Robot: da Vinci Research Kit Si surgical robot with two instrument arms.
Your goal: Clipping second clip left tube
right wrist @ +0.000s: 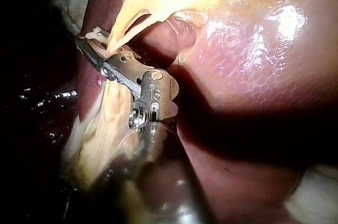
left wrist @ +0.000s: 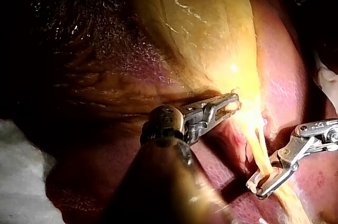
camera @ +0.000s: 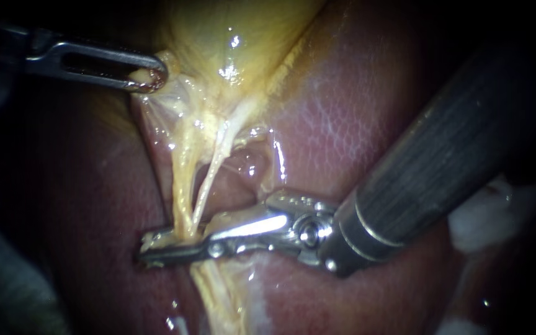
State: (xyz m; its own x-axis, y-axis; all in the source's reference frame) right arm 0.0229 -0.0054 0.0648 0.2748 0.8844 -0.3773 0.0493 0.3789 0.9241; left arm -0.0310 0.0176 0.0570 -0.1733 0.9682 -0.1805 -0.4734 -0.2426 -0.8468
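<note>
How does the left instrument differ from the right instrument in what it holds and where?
The left instrument grips the gallbladder at its edge; the right instrument is shut on the tube below. The left one has a slim slotted tip; the right one shows a thick shaft. Both hold tissue.

The left instrument rises from below, and its jaws are closed on the lower edge of the yellow gallbladder. Beside it, the right instrument has both jaws pressed on a pale tube that runs down from the gallbladder. The red liver lies around them. A white cloth lies beside the left shaft.
</note>
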